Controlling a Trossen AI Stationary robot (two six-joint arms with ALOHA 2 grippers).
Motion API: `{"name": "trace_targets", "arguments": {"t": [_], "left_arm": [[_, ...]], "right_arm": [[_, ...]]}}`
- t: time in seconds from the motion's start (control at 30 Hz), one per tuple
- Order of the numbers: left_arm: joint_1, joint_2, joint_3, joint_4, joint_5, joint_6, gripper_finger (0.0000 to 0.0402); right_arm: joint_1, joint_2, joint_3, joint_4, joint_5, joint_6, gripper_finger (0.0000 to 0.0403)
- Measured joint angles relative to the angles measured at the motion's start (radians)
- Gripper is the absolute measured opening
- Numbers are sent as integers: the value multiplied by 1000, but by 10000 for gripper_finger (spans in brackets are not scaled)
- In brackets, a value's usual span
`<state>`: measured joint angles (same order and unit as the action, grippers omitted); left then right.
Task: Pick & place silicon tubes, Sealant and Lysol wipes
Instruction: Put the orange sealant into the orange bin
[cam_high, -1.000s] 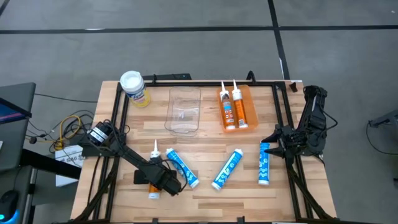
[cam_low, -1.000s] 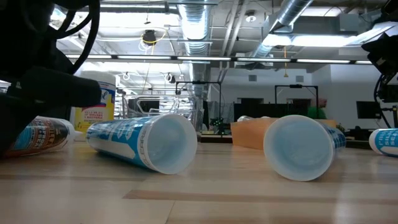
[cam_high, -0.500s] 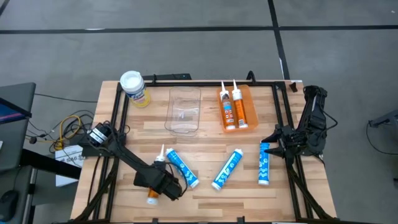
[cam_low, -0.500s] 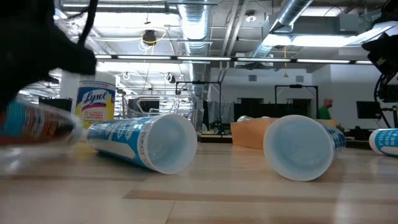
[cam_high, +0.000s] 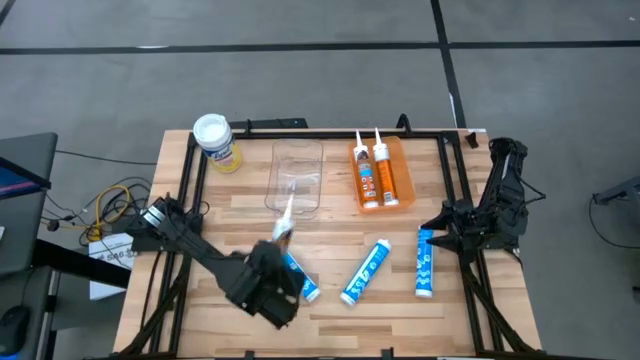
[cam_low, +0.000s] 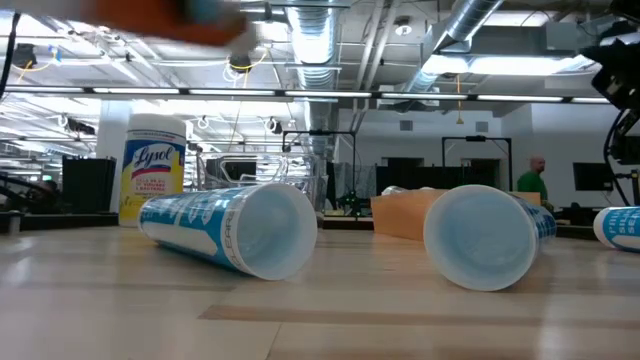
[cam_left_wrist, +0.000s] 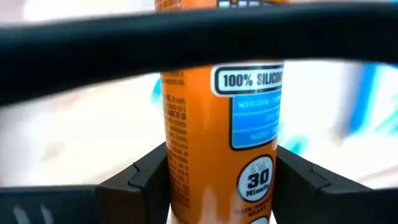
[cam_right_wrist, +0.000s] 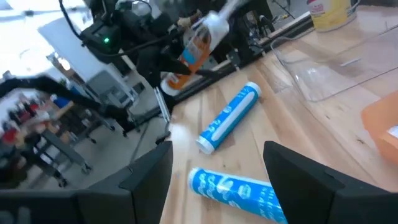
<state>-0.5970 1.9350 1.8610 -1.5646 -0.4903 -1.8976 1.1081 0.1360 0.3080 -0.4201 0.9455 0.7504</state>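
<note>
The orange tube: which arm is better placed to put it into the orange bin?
Left. Its gripper already holds the orange tube off the table, while the right gripper waits open at the table's right edge.

Tubes, sealant and wipes on the table

An orange silicone tube (cam_left_wrist: 221, 118) is held off the table at lower left, nozzle tilted toward the centre. Three blue tubes (cam_high: 365, 271) lie flat across the lower middle. Two orange sealant tubes (cam_high: 375, 175) lie in an orange tray (cam_high: 399, 152) at upper centre. The Lysol wipes (cam_high: 216, 141) stand upright, upper left.
</note>
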Motion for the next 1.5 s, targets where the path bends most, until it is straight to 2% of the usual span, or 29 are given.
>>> {"name": "trace_targets", "arguments": {"t": [0.07, 0.2, 0.27, 0.4, 0.63, 0.8, 1.0, 1.17, 1.5], "left_arm": [[27, -3, 36, 23, -98, 66, 195], [100, 0, 76, 115, -203, 253, 195], [143, -2, 82, 223, -238, 380, 195], [217, -1, 81, 427, -238, 626, 194], [302, -1, 82, 708, -208, 911, 194], [344, 0, 82, 803, -155, 990, 194], [376, 0, 82, 906, -92, 1067, 192], [390, 0, 82, 949, -85, 1101, 192], [394, 0, 82, 984, -70, 1105, 191]], "right_arm": [[-20, 0, 0, 51, 0, -38, 244], [-69, 0, 0, 197, 0, -172, 244], [-97, 0, 0, 265, -5, -247, 244], [-152, 0, 0, 343, -18, -361, 245], [-263, 2, 0, 363, -68, -377, 272], [-361, 33, 0, 436, -101, -423, 307], [-516, 148, 0, 611, -180, -505, 341], [-668, 266, 19, 726, -337, -512, 356], [-949, 530, 176, 750, -625, -513, 357]]}}
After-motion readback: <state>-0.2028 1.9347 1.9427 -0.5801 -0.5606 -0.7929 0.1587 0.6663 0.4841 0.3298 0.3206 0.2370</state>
